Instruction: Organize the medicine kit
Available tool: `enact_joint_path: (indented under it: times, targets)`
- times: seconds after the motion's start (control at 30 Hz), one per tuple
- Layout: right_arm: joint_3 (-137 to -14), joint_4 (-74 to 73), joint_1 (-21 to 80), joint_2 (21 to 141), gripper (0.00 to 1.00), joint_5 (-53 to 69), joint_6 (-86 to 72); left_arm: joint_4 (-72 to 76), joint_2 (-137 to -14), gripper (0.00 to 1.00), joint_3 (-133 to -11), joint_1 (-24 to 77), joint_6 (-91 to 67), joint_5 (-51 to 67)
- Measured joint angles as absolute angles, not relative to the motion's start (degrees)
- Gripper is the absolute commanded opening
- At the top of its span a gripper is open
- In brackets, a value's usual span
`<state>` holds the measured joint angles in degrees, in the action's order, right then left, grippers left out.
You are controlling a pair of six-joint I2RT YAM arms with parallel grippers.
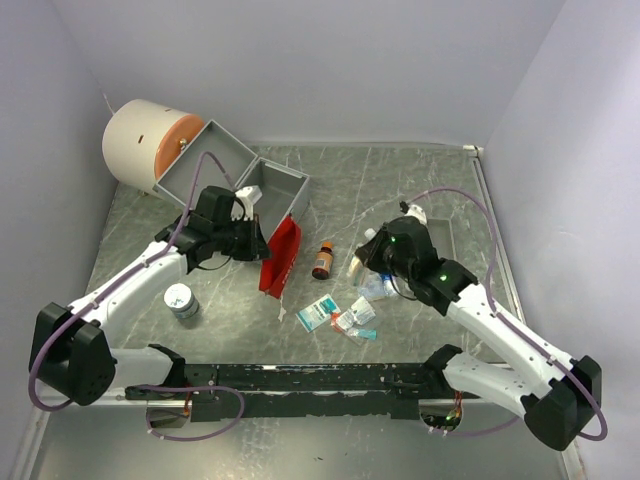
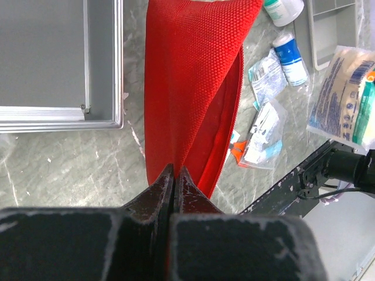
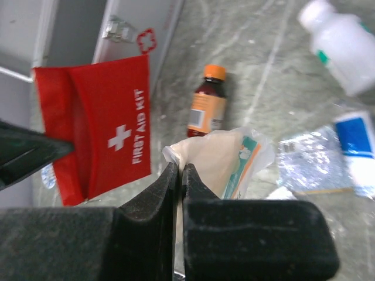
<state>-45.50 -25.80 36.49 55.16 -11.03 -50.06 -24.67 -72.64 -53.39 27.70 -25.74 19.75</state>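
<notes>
The red first aid kit pouch (image 1: 281,257) hangs open-side up in front of the grey case. My left gripper (image 1: 258,243) is shut on the pouch's edge (image 2: 193,88), its tips (image 2: 176,175) pinching the fabric. My right gripper (image 1: 365,258) is shut (image 3: 179,172) on the corner of a clear bandage packet (image 3: 225,158) and holds it above the table, to the right of the pouch (image 3: 99,129). A brown bottle with an orange cap (image 1: 322,261) lies between them. Sachets (image 1: 318,312) and a white bottle (image 3: 343,44) lie on the table.
An open grey case (image 1: 235,175) stands behind the pouch, with a white and orange cylinder (image 1: 145,145) at the back left. A round tin (image 1: 181,300) sits at the left. A grey tray (image 1: 445,235) lies at the right. A black rail (image 1: 320,378) runs along the front.
</notes>
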Motion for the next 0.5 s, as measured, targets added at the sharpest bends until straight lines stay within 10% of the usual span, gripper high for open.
enact_joint_path:
  times: [0.5]
  targets:
    - [-52.31, -2.85, 39.62, 69.52, 0.00, 8.73, -47.51, -26.87, -77.19, 0.07, -61.30, 28.36, -24.29, 19.09]
